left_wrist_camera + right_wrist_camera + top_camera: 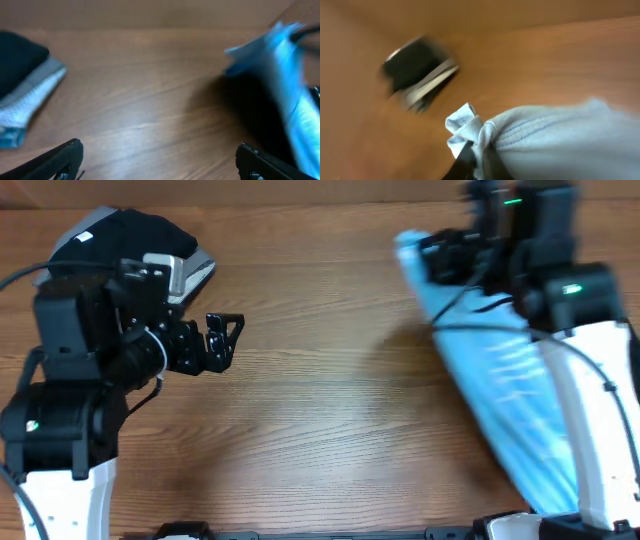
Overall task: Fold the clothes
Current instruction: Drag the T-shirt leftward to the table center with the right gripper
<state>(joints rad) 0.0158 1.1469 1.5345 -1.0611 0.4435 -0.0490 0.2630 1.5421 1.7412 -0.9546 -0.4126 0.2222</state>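
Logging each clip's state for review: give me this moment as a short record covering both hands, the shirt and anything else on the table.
left hand: open, holding nothing, beside the folded stack
right hand: shut on a bunched edge of the blue T-shirt
blue T-shirt: right side of the table, drawn out in a long strip from the far side toward the near edge
folded stack: far left corner, dark garment on top of grey and white ones
fold status: shirt not laid flat or folded
image quality: right wrist view blurred
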